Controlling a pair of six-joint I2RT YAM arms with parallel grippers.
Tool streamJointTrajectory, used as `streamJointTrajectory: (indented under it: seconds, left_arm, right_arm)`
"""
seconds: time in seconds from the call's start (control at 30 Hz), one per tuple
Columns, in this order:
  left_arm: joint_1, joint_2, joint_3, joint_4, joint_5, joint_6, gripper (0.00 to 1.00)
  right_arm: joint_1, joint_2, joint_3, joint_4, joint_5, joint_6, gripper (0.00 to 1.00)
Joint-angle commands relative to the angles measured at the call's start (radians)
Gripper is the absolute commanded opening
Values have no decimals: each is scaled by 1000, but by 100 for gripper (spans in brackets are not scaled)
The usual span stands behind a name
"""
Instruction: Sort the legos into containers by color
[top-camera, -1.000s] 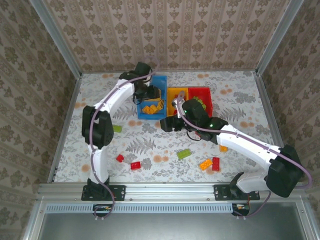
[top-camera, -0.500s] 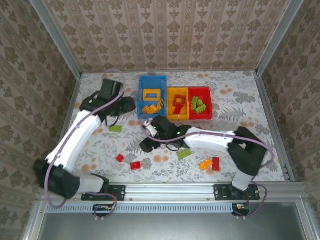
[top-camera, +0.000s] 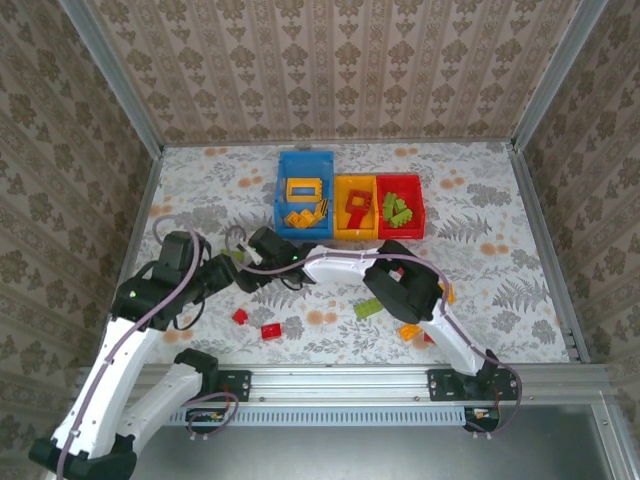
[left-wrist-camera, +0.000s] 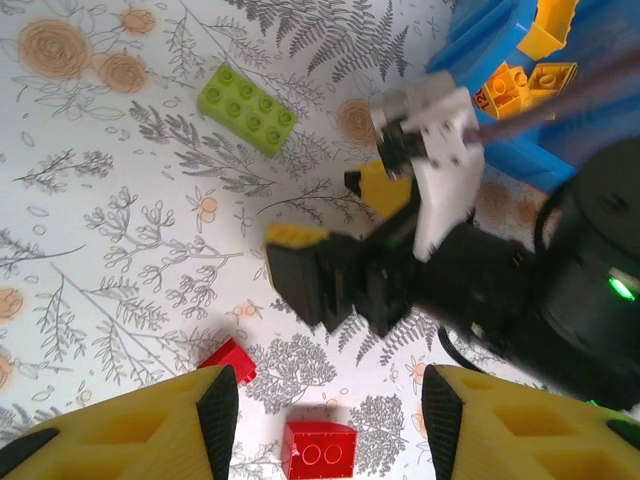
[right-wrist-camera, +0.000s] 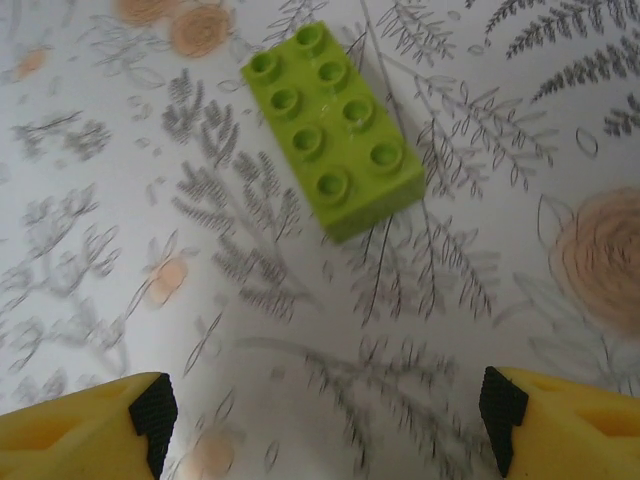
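Step in hand, as judged: the pick of the green brick (right-wrist-camera: 333, 130) by the right gripper (right-wrist-camera: 320, 428), which hangs above the floral table (top-camera: 480, 270) with its yellow fingers spread wide and nothing between them. The brick lies flat, studs up, on the left part of the table, near of the blue bin (top-camera: 281, 205) and apart from every other piece. In the right wrist view it sits ahead of the finger line and skewed to it, so closing from this pose would catch a corner or miss. Recommended: advance until the brick is centred between the pads, turn the wrist so the pads face its two long sides, descend square, then close across the narrow width. Destination is probably the red bin (top-camera: 400, 234) (the green pieces already sorted lie there). Hazard: the left gripper (left-wrist-camera: 325, 420) is close by, its fingers also apart and empty, above a red brick (left-wrist-camera: 318, 450); the two arms are crowded, so the lift should go straight up before any sideways travel.
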Motion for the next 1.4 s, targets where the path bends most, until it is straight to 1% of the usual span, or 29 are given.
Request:
streamJointTrajectory:
  seconds: [0.0,0.2,0.27,0.4,0.47,0.5,0.57,0.63,0.67,0.73,0.8,0.9,0.93,1.03,1.17,1.23,1.27,1.37]
  left_arm:
    - [11,-43,-3,-71,-10,-18,54]
    - [22,-77,50,-131,-15,41,55]
    - [26,-78,61,-140,-13,55,55]
    - [38,-62,86,-149,-3,90,56]
    - [48,-46,101,-156,5,117,56]
    - [53,-39,108,-161,10,132,56]
    - [67,-33,111,-162,21,149,56]
    - [85,-31,111,-154,37,167,56]
    - [94,-29,111,-151,45,172,56]
    - [115,-25,106,-140,60,187,56]
    - [131,-22,96,-123,76,195,56]
    - [151,-17,70,-89,109,195,56]
    - [154,-17,59,-75,118,193,56]
    - [157,-10,25,-20,148,188,56]
    - [155,35,-31,96,243,188,57]
    - [138,75,-61,179,296,169,57]
    - [120,93,-70,223,305,157,57]
    - [14,188,-68,362,297,135,58]
  right_arm:
    - [8,92,125,-148,68,-16,82]
    - [8,221,323,-254,130,-9,83]
    - [8,265,391,-286,132,-4,82]
    - [16,382,589,-391,143,-8,81]
    - [19,434,690,-439,143,-18,77]
    - [21,458,741,-459,138,-26,73]
    - [24,490,813,-514,135,-40,59]
    - [25,483,821,-535,127,-53,40]
    - [27,475,814,-543,122,-62,34]
    - [28,439,774,-557,122,-61,26]
    - [27,375,680,-532,123,-60,21]
    - [30,190,402,-349,107,-75,16]
    - [30,121,312,-299,101,-80,15]
    - [30,-26,150,-279,102,-95,13]
    - [11,-253,-92,-235,98,-70,12]
    - [-21,-380,-211,-232,109,-26,12]
    - [-37,-432,-265,-231,115,-8,12]
    - [-129,-605,-413,-248,131,56,12]
